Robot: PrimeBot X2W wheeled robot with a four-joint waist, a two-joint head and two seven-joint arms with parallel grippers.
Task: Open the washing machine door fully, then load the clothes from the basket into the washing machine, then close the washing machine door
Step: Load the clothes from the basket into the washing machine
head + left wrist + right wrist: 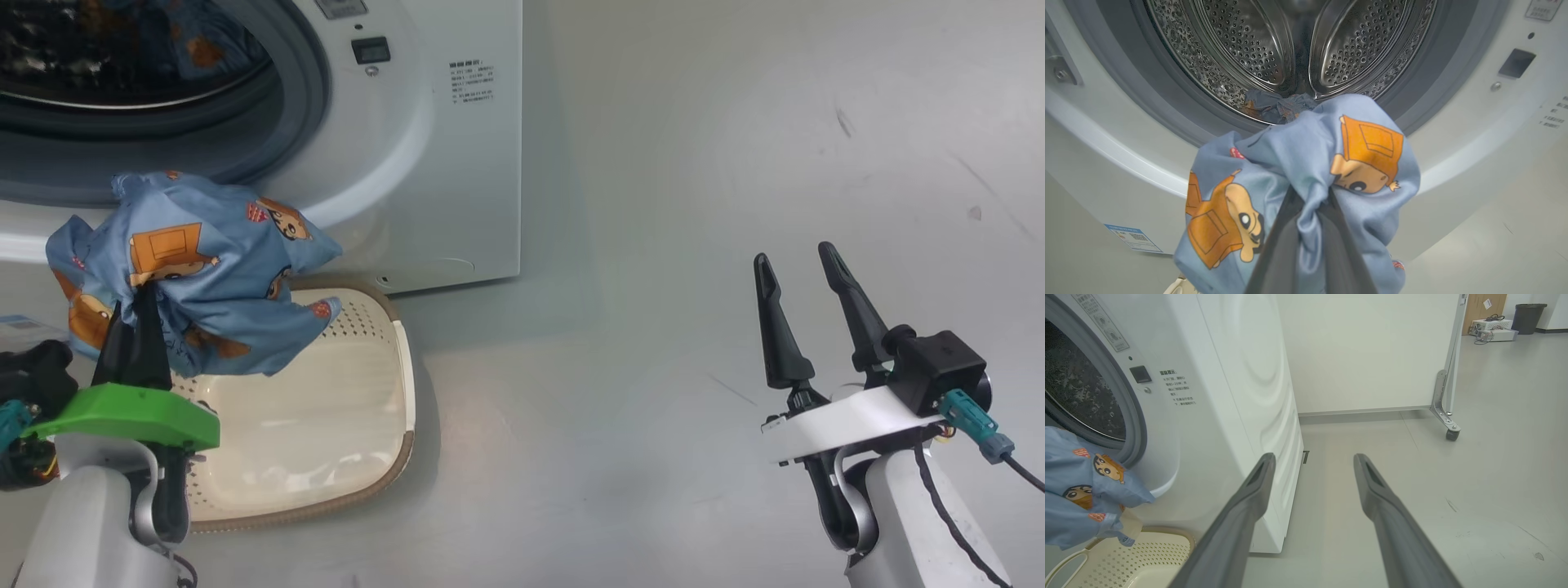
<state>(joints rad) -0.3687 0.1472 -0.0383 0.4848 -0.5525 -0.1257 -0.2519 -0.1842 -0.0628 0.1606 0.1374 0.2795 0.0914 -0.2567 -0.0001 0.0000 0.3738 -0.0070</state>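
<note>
Head view: left gripper (137, 314) clamped on a bunched blue cartoon-print garment (204, 261), held over the far left corner of the basket (404, 392), before the open mouth of the washing machine (457, 163); right gripper (794, 257) spread, empty.

Left wrist view: second garment (1278, 107) inside the drum (1241, 45); blue sticker (1133, 239) unreadable.

Right wrist view: panel writing (1177, 388) illegible.

Fabric seems light, limp; pinch a gathered fold.

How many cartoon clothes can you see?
2. One garment is pinched in the left gripper above the basket; a second garment lies in the drum. More may hide deeper inside.
</note>
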